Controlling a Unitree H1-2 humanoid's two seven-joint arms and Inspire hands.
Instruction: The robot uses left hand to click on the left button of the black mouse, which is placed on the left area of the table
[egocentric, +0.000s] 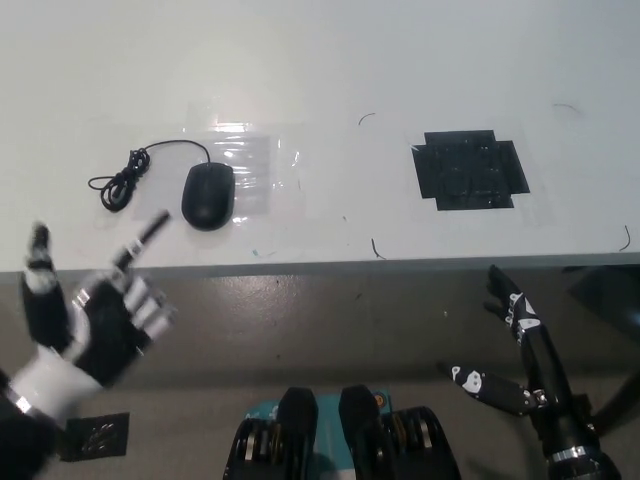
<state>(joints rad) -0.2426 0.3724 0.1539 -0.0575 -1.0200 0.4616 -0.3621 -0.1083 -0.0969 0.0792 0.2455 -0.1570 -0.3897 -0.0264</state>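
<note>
A black mouse (207, 195) lies on the left part of the white table (320, 70), with its coiled black cable (122, 180) to its left. My white left hand (92, 316) is blurred with motion at the lower left, in front of the table edge, one finger stretched out toward the mouse, the thumb raised and the other fingers curled. It is below and left of the mouse and touches nothing. My black right hand (515, 355) rests at the lower right, below the table edge, open and holding nothing.
A patch of black tape (468, 170) sits on the right part of the table. Clear tape (245, 165) covers the surface beside the mouse. The table's front edge (320, 265) runs across the middle of the view.
</note>
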